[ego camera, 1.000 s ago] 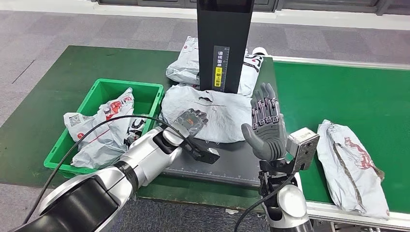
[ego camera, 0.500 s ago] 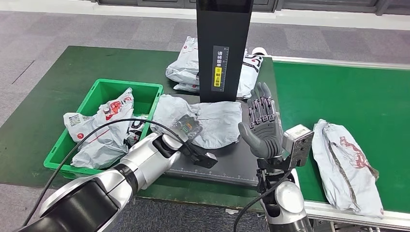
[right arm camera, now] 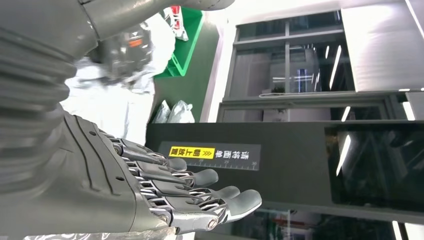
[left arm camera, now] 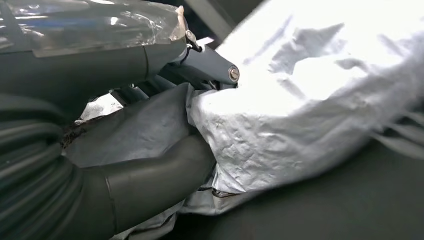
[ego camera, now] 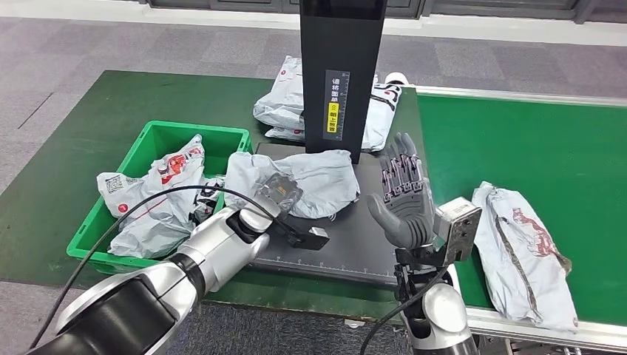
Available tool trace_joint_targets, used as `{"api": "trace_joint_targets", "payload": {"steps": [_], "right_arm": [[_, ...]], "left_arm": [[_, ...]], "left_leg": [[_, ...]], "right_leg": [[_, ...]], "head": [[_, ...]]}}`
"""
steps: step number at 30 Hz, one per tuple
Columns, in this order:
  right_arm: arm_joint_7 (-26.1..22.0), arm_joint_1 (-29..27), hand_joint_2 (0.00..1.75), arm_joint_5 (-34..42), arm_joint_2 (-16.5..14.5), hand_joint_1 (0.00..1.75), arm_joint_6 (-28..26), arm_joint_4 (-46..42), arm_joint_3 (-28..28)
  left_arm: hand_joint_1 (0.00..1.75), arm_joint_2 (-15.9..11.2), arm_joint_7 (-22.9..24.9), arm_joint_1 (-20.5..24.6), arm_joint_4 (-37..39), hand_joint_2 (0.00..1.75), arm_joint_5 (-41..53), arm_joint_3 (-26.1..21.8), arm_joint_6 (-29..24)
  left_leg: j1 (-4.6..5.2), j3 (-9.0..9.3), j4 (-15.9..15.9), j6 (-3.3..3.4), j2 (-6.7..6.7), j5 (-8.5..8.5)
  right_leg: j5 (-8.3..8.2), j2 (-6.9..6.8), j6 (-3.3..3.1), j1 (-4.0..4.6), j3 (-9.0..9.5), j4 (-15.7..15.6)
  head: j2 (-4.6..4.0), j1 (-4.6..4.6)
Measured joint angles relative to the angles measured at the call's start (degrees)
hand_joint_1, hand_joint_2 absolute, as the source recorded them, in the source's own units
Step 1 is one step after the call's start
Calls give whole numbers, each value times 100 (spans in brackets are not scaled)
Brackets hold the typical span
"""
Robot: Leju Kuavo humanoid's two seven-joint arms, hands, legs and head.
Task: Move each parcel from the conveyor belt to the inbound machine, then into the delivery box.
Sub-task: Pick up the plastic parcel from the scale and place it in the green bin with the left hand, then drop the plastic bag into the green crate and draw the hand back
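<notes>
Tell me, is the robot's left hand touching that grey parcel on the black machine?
Touching. The left wrist view shows the left hand gripping a fold of the grey parcel.

Grey carpet floor (ego camera: 89,44) under a green mat (ego camera: 66,148).

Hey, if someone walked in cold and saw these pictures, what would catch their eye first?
Probably the left hand gripping a crumpled grey plastic parcel on the black scanner platform, beside the green plastic crate holding more bags. Next, the right hand raised with its fingers spread, near the tall black scanner column.
</notes>
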State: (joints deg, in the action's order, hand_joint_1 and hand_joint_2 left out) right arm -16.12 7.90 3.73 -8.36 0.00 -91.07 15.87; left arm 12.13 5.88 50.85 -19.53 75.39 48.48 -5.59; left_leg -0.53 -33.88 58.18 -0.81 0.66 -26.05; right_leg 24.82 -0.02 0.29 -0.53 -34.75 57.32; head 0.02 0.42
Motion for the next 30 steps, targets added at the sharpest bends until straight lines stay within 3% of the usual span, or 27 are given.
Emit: {"api": "trace_joint_targets", "payload": {"steps": [3, 10, 13, 17, 23, 30], "right_arm": [[42, -119, 175, -55, 16, 0, -155, -109, 0], [78, -306, 175, -102, 61, 0, -323, -299, -9], [107, -442, 175, -145, 63, 0, -456, -426, -55], [152, -604, 175, -190, 66, 0, -523, -602, -150], [186, -660, 175, -214, 67, 0, -602, -685, -246], [182, -794, 175, -235, 92, 0, -693, -760, -369]], "left_arm": [[175, -215, 307, 25, -298, 175, -20, -144, -672], [175, -641, 524, 28, -1202, 175, 124, -683, -1061], [175, -960, 700, -120, -1968, 175, 194, -1096, -1355], [175, -1353, 734, -404, -3099, 175, 482, -1802, -1366], [175, -1744, 1278, -1053, -4384, 175, 994, -2601, -1754], [175, -2395, 2137, -1989, -5699, 175, 1004, -3370, -1659]], "left_leg": [[-1, 0, 0, -3, -2, 4], [-1, -1, 0, -3, -9, 4], [-1, 0, -1, -4, -21, 2], [-1, 0, -2, -6, -34, -3], [-3, -2, -4, -7, -38, -2], [-3, -1, -4, -10, -42, -6]], "right_leg": [[-2, 1, -4, 1, -2, 2], [-3, 7, -4, 1, -3, 4], [-3, 18, -4, 1, -6, 5], [-2, 30, -5, 2, -15, 5], [-1, 33, -7, 2, -15, 9], [5, 38, -13, 5, -21, 7]], "head": [[1, 1], [-1, 1], [-1, 1], [-1, -1], [0, 1], [-2, -1]]}}
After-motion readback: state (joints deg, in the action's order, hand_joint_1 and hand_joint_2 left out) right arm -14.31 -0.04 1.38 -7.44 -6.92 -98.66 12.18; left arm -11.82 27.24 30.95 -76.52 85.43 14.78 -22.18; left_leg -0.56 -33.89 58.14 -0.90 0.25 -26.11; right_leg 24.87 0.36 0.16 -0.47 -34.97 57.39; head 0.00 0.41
